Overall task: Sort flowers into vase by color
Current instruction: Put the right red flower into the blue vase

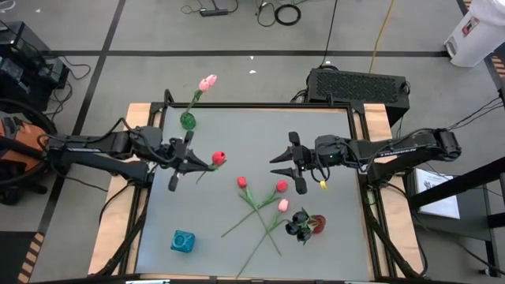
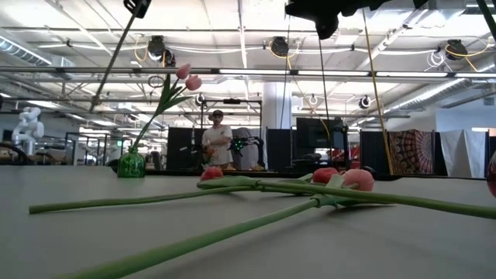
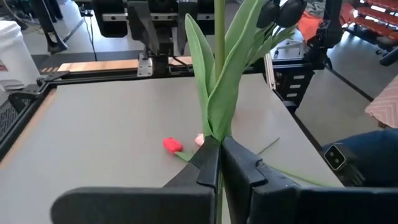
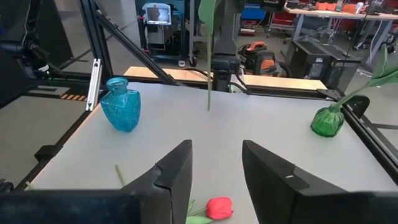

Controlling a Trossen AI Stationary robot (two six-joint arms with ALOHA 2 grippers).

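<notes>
My left gripper is above the table's left middle, shut on a red tulip whose leaves rise past the fingers. My right gripper hovers open over the table's middle, with a red tulip head on the table below it. Two red tulips and a pink one lie on the table with crossed stems. The green vase holds pink tulips. A red vase holds black flowers. A blue vase stands near the front. My left gripper pinches the tulip's stem between its two fingers, just below where the leaves branch off. The fingers lie level across the stem, coming from the table's left. The tulip stands roughly upright and is lifted clear, its lower stem end hanging free below the fingers.
The green vase sits at the far left edge, the blue vase at the near left, the red vase at the near right. A black box lies beyond the far edge. A person stands in the room behind.
</notes>
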